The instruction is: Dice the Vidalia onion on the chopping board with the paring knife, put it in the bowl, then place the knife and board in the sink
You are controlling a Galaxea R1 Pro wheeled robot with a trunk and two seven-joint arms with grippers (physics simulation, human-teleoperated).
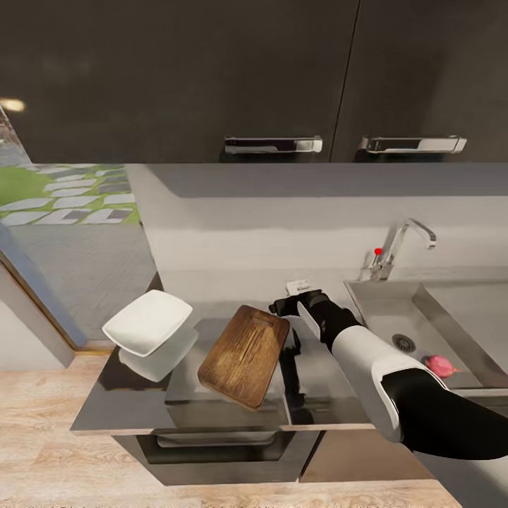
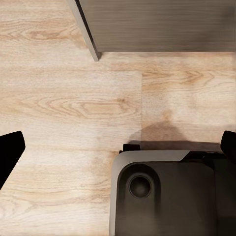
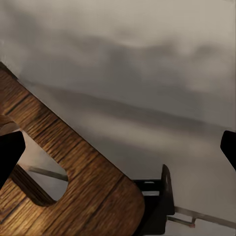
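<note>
A: Where's the onion?

B: In the sink, in the head view at about four o'clock from the round drain, against the basin's front wall. The tap with its red knob stands at the sink's back rim.

A: And the board?

B: Flat on the counter, turned at an angle, slot end toward the wall. The bowl sits at nine o'clock from it, apart from it.

A: The right gripper?

B: It's just past the board's slot corner, at one o'clock from the board's centre, low over the counter. In the right wrist view the fingers stand wide apart at the picture's edges, nothing between them; the board's slot end lies under them. A dark upright piece shows past the board's corner; I can't tell what it is.

A: The left gripper?

B: Released too, fingertips spread, pointing down at wooden floor and the robot's base.
</note>
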